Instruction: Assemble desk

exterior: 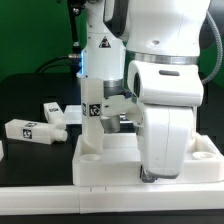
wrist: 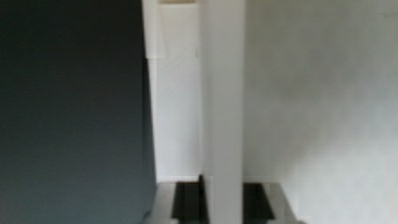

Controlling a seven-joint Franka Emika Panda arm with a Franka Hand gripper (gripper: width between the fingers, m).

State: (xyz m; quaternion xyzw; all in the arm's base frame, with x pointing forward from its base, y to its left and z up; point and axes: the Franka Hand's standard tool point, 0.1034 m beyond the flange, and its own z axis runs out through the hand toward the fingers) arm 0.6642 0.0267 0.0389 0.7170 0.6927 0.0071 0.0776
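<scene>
Where your claw (wrist: 224,205) stands: low over the near side of the desk panel (exterior: 110,172), partly hidden behind the arm's bulky wrist in the exterior view.
Claw state: nearly closed, most likely on something thin. The blurred wrist view shows two dark fingers (wrist: 187,205) flanking a white upright strip.
Desk panel: flat on the black counter (exterior: 30,95), rim up, with a round corner socket (exterior: 90,152) toward the exterior view's left.
Upright leg (exterior: 95,111): tagged, standing just behind that socket.
Loose legs: a front leg (exterior: 27,130) and a back leg (exterior: 55,111) lie on the counter toward the exterior view's left.
</scene>
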